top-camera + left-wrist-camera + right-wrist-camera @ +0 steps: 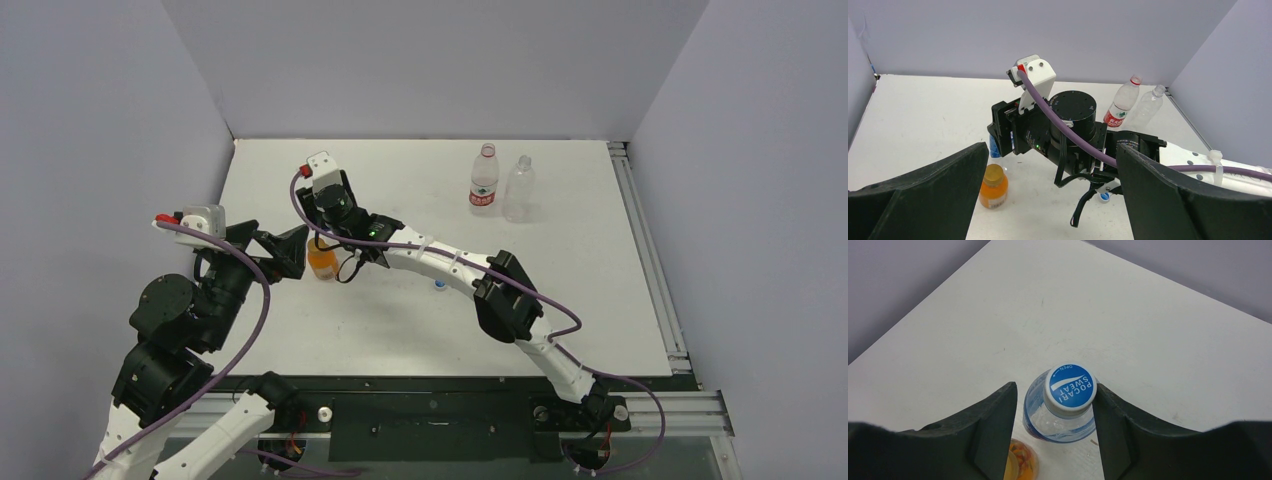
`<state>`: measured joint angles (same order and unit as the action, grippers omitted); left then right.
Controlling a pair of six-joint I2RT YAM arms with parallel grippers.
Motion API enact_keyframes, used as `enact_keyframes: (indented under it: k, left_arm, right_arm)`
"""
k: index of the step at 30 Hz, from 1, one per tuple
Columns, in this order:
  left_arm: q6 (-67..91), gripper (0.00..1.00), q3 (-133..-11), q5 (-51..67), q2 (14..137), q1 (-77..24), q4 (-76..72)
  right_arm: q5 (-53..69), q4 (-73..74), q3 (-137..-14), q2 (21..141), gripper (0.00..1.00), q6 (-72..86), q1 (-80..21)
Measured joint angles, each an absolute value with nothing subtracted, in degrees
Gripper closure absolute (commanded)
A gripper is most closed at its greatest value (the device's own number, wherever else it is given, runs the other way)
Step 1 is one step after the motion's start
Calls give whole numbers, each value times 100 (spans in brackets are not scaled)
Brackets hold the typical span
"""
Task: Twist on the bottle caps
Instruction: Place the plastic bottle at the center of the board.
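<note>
- Only the right wrist view looks down between the fingers of the right gripper [1054, 390]. They stand apart on either side of the blue-and-white Pocari Sweat cap [1070, 388], which sits on top of its clear bottle [1058, 422]. A strip of table shows between the cap and one finger, and the other finger lies close beside the cap; nothing is clamped.
- From overhead, that cap and bottle are hidden beneath the right arm's wrist [335, 200].
- The left wrist view shows the left gripper [1052, 150] spread wide and holding nothing. An orange drink bottle [993, 192] stands upright just beside one finger, with its orange-gold cap [993, 173] on top. From above, the bottle's orange body and part of its cap show.
- A loose blue-and-white cap [439, 284] lies on the white table [400, 330] near the right forearm. It shows in the left wrist view but not in the right wrist view.
- Far to the right, a red-labelled bottle [484, 182] with a red neck ring but no cap [1135, 80] stands just beside a clear bottle [518, 190].
</note>
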<state>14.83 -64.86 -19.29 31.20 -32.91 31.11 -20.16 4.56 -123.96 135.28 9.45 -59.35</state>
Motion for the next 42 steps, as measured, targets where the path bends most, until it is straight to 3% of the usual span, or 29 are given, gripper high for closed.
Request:
enact_keyframes:
  k: [42]
  left_arm:
    - [1485, 4, -6451, -1927, 3120, -3291, 3111]
  right_arm:
    - [-2117, 379, -12283, 13500, 38, 812, -5968]
